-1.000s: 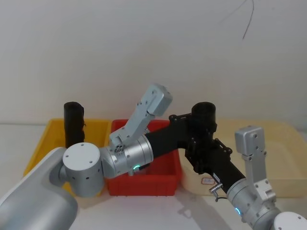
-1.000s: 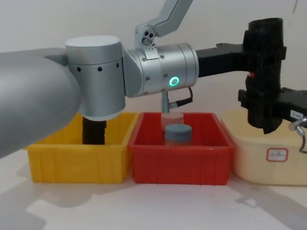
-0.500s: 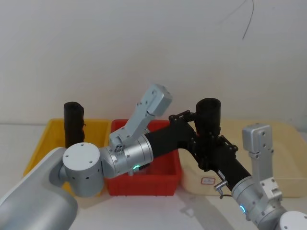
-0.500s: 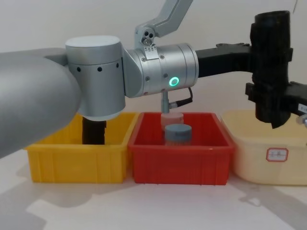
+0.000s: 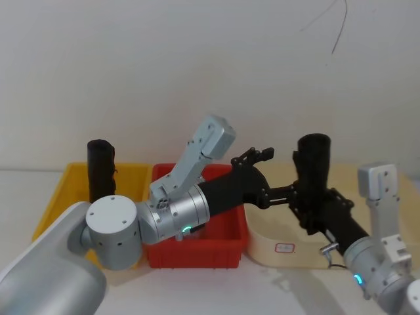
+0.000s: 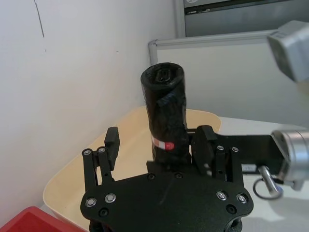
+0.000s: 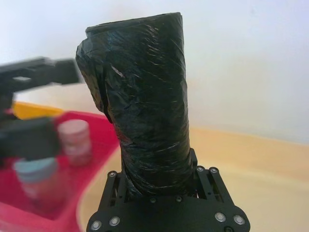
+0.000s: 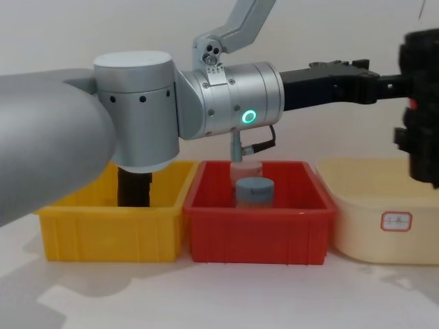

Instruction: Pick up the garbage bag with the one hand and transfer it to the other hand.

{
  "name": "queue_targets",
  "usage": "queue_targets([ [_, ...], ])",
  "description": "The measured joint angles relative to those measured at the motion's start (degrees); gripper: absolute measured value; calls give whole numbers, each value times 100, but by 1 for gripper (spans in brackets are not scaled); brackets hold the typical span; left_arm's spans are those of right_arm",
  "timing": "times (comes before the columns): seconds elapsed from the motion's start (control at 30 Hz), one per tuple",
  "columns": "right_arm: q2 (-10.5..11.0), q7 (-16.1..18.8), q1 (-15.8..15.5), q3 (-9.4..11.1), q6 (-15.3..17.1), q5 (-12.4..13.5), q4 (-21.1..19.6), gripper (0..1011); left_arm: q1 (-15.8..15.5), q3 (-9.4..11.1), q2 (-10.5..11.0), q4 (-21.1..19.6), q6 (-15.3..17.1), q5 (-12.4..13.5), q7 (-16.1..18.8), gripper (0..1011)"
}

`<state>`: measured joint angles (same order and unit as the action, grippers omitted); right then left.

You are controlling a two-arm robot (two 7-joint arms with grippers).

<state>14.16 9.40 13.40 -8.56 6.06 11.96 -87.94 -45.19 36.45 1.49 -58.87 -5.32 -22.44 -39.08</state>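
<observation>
The garbage bag (image 5: pixel 314 167), a glossy crinkled black roll, stands upright above the cream tub with my right gripper (image 5: pixel 314 209) shut on its lower part. The right wrist view shows the garbage bag (image 7: pixel 142 101) rising out of the right gripper (image 7: pixel 159 191). My left gripper (image 5: pixel 272 176), on the green-lit arm, is open just left of the bag and apart from it. In the left wrist view the left gripper (image 6: pixel 159 145) has its fingers spread, with the garbage bag (image 6: pixel 165 106) beyond them. From the chest, the left gripper (image 8: pixel 363 72) points at the garbage bag (image 8: pixel 422 75) by the right edge.
A yellow bin (image 8: pixel 110 229) on the left holds a slimmer black roll (image 5: pixel 100 170). The red bin (image 8: pixel 257 240) in the middle holds two lidded jars. A cream tub (image 8: pixel 377 205) sits on the right, below the bag. The left arm spans the red bin.
My right gripper has carried the garbage bag to the right, out from between the left gripper's fingers. The left gripper has let go and stayed in place.
</observation>
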Motion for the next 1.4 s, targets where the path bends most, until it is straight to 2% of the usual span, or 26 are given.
queue_targets([
  [0.27,275,6,331,319,614,50,354,568,0,0,0,0,-1,0,0,1000],
  [0.3,275,6,331,319,614,50,354,568,0,0,0,0,-1,0,0,1000],
  [0.57,615,54,900,505,1121,-25,995,572,0,0,0,0,-1,0,0,1001],
  [0.6,675,57,1000,527,1185,-52,1125,631,0,0,0,0,-2,0,0,1001],
  [0.63,700,58,1048,537,1220,-68,1175,631,0,0,0,0,-2,0,0,1001],
  [0.7,743,60,1130,553,1279,-93,1259,725,0,0,0,0,-2,0,0,1001],
  [0.83,849,75,1331,592,1399,-159,1435,815,0,0,0,0,-2,0,0,1000],
  [1.1,967,144,1526,601,1434,-258,1422,1002,0,0,0,0,-2,0,0,1001],
  [1.4,1107,383,1618,479,1454,-365,1075,999,0,0,0,0,-2,1,0,1001],
])
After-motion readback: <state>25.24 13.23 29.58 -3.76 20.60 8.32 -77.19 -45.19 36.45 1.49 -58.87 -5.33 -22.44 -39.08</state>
